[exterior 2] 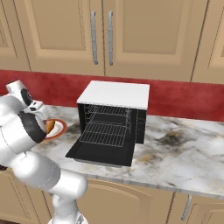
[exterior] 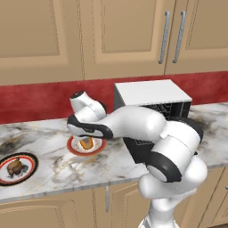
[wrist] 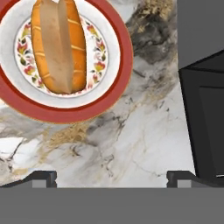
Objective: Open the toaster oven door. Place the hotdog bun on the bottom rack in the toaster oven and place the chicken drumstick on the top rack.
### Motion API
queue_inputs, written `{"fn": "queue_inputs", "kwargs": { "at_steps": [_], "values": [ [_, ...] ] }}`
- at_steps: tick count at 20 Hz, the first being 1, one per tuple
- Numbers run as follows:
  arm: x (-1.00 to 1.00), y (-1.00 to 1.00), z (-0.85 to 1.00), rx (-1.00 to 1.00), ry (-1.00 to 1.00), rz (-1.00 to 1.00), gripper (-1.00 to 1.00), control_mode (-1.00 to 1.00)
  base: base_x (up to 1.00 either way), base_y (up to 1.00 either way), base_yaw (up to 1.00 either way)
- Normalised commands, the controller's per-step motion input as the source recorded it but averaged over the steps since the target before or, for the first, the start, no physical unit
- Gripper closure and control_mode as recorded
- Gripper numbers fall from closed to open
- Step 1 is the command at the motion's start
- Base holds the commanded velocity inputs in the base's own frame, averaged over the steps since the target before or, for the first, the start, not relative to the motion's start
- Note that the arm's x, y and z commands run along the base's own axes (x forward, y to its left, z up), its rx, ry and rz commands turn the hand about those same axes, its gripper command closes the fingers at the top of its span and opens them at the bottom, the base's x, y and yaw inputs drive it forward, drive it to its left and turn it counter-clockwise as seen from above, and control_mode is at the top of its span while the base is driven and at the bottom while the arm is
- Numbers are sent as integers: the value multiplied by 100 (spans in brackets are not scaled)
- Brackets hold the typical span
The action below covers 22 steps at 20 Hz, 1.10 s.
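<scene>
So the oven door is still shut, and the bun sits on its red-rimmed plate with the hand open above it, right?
Not quite: the toaster oven door is already open, folded down flat, as the right base view shows. The hotdog bun does lie on its plate, with the hand open above.

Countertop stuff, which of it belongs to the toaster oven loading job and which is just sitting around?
Part of the job:
- boxy black toaster oven with white top, its flat black door dropped open
- upper wire rack
- lower wire rack
- golden-orange hotdog bun
- lumpy dark brown chicken drumstick

Just there:
- red-rimmed patterned plate under the bun
- dark-rimmed plate under the drumstick
</scene>
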Motion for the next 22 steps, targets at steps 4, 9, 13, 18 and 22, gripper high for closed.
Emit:
{"fn": "queue_inputs", "kwargs": {
  "at_steps": [4, 9, 13, 18, 22],
  "values": [
    [21, 7, -25, 0, 0, 0, -100, -100, 0, 0, 0],
    [25, 0, -25, 0, 0, 0, -100, -100, 0, 0, 0],
    [24, 4, -18, 0, 0, 0, -100, -100, 0, 0, 0],
    [21, 10, -16, 0, 0, 0, -100, -100, 0, 0, 0],
    [16, 11, -15, 0, 0, 0, -100, -100, 0, 0, 0]
  ]
}}
